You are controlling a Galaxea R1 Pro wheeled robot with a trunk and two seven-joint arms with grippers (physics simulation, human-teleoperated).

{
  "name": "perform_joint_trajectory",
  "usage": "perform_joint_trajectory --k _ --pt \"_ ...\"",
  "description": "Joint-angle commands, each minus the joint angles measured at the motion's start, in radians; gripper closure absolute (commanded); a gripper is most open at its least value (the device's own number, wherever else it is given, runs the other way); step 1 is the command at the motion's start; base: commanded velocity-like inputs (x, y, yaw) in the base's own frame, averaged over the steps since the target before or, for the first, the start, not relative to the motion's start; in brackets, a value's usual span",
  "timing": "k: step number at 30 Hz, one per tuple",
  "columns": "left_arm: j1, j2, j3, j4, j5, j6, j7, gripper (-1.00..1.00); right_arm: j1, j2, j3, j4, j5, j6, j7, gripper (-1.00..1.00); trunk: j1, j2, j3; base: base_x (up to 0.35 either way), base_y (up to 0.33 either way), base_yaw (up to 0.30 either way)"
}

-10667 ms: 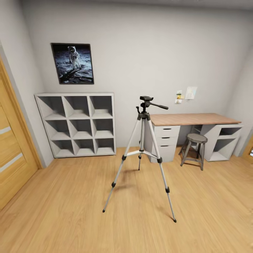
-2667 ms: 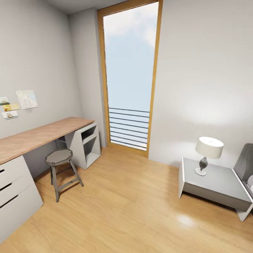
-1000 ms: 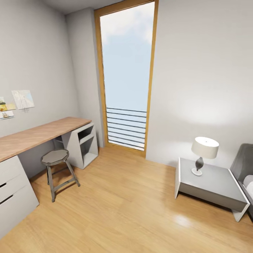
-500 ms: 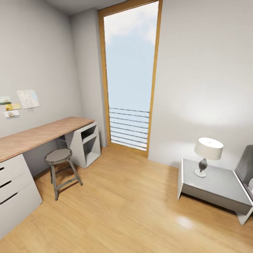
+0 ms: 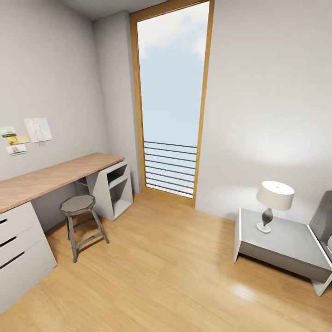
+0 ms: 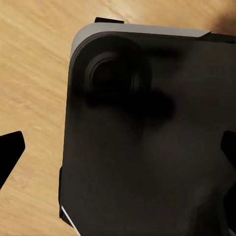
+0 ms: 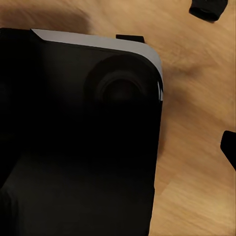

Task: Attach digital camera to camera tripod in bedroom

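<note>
**Bedroom corner with window, worktop and bedside table**

The head view takes in a part of the bedroom [image 5: 166, 272] with a light wood plank floor and pale grey walls. A tall window [image 5: 171, 99] in an oak frame fills the far corner, with horizontal rails across its lower part. Along the left wall runs a wood-topped worktop [image 5: 50, 177] on white drawers and an open grey cubby. A grey round stool [image 5: 79, 216] stands just in front of it. 4 small pictures [image 5: 25, 135] hang on the wall above the worktop. At the right, a low grey bedside table [image 5: 295, 251] carries a table lamp [image 5: 273, 201] with a white shade. A dark grey headboard [image 5: 323, 216] touches the right frame edge.

Both wrist views look down on the robot base [image 6: 147, 142], a black body with a grey rim, over the plank floor. Dark fingertips [image 6: 9, 153] of the left claw show at the frame edges, set wide apart. For the right claw [image 7: 229, 147], 1 dark tip shows; I cannot tell its spread.
</note>
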Motion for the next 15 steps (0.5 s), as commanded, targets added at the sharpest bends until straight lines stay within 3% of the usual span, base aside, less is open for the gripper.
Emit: perform_joint_trajectory --k 1,8,15 --pt "0.0 0.0 0.002 -0.001 0.009 -0.001 0.0 -1.0 -0.001 0.0 0.0 0.001 0.005 -0.003 -0.001 -1.0 0.0 0.0 -0.001 0.0 0.0 0.001" --pt "0.0 0.0 0.001 -0.001 0.009 -0.001 0.0 -1.0 0.0 0.001 -0.001 0.001 0.001 -0.003 -0.002 -1.0 0.0 0.0 -0.001 0.03 0.0 0.0" --pt "0.0 0.0 0.002 -0.001 0.01 -0.001 0.0 -1.0 -0.001 0.003 -0.001 0.001 0.001 -0.004 -0.002 -1.0 0.0 0.0 -0.001 0.205 0.0 0.0"
